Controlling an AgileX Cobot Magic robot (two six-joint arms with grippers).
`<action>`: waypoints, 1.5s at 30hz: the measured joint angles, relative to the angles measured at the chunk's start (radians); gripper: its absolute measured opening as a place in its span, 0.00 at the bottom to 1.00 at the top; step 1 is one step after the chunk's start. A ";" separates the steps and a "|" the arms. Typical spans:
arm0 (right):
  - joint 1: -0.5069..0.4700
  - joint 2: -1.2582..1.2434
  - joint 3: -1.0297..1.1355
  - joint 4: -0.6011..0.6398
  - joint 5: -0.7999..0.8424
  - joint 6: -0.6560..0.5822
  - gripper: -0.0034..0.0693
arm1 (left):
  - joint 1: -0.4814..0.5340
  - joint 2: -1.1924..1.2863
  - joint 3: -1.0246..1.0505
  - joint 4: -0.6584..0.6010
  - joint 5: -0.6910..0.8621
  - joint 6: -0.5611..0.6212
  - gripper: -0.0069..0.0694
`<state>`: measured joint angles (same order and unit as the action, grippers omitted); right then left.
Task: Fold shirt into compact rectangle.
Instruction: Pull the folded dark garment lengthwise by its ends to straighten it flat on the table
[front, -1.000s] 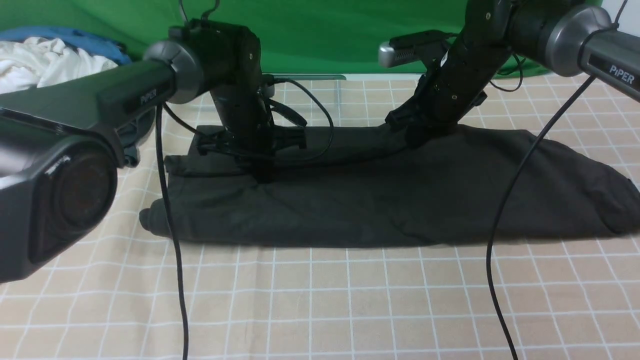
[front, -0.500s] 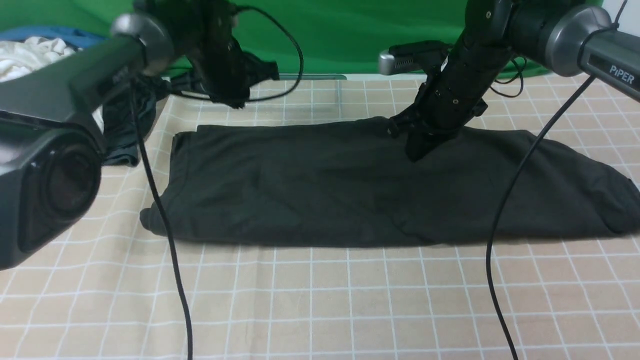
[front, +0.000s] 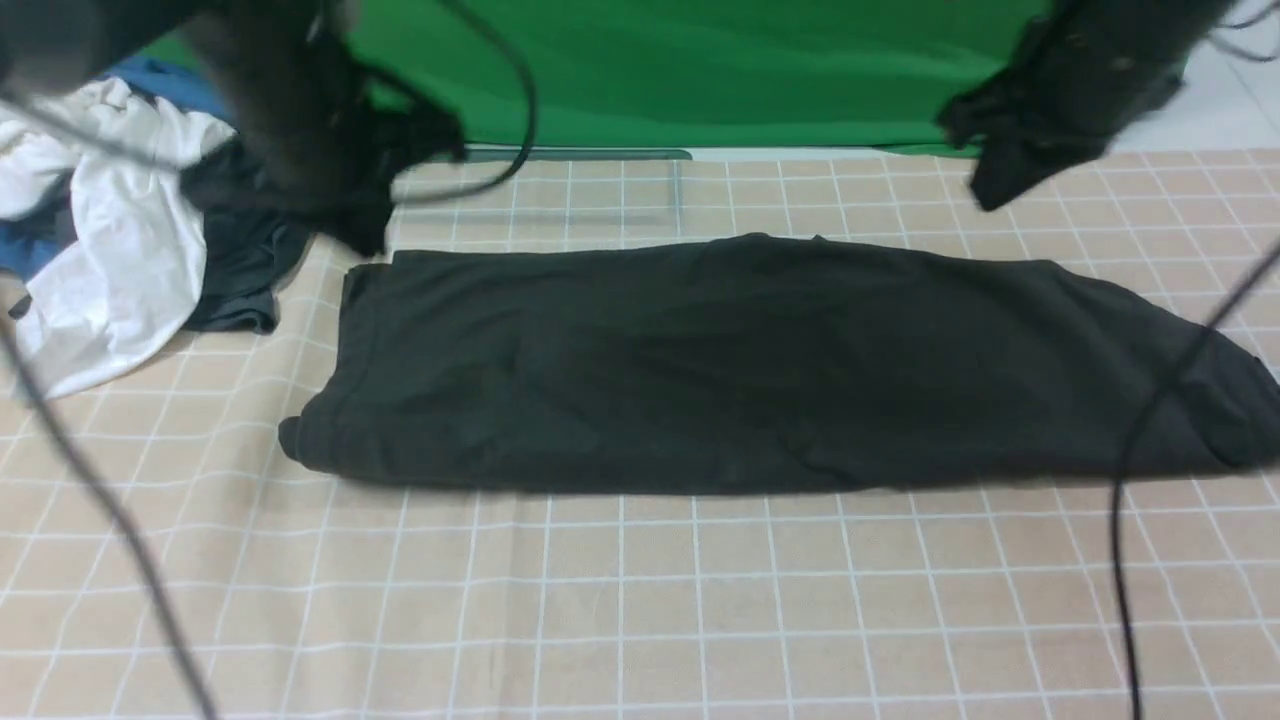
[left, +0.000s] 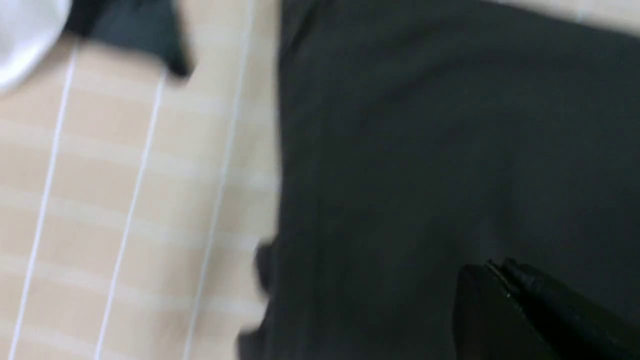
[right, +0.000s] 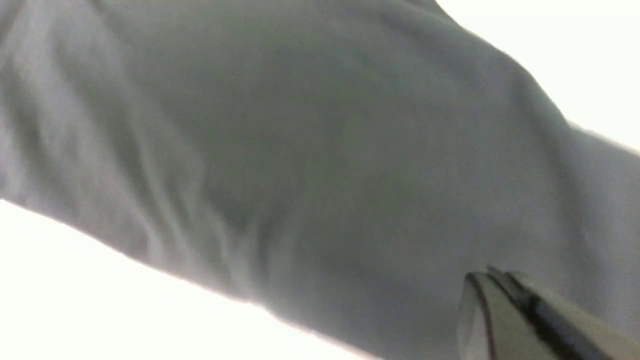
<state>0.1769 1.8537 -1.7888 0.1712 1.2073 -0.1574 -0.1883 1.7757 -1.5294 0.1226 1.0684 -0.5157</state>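
In the front view the shirt (front: 760, 370), a large black cotton T-shirt, lies as a long flat band across the middle of the beige checked tablecloth (front: 640, 600). Its left end is nearly square and its right end runs out in a loose, rounded shape; no print or label shows. The left gripper (front: 368, 235) hangs over the far left corner of the band and the right gripper (front: 985, 195) over its far right side, both blurred and both apart from the fabric. A crumpled white garment (front: 100, 260) and a smaller dark grey garment (front: 240, 275) lie just beside the left end, before a green backdrop (front: 650, 70). In the left wrist view the left gripper (left: 492, 272) is clenched on nothing above the matte, dense knit, whose straight edge meets the tablecloth. In the right wrist view, much overexposed, the fabric looks grey with soft shallow wrinkles, and the right gripper (right: 487, 280) is likewise closed and empty. The shirt is probably light and fully limp, with layers that slide on each other. The best hold seems to be a pinch through all layers at the two corners of one end, so that the band does not sag or open.
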 joint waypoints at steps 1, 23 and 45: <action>-0.002 -0.031 0.034 -0.002 0.003 -0.003 0.10 | 0.008 -0.026 0.067 0.000 -0.023 -0.015 0.11; -0.002 -0.242 0.309 0.032 -0.103 -0.035 0.10 | 0.070 0.080 0.322 0.042 -0.188 -0.041 0.11; -0.112 -0.244 0.309 0.038 -0.084 -0.012 0.10 | 0.220 0.106 -0.025 -0.113 -0.209 0.094 0.14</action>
<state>0.0650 1.6101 -1.4799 0.2093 1.1236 -0.1692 0.0314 1.8812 -1.5543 0.0101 0.8594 -0.4215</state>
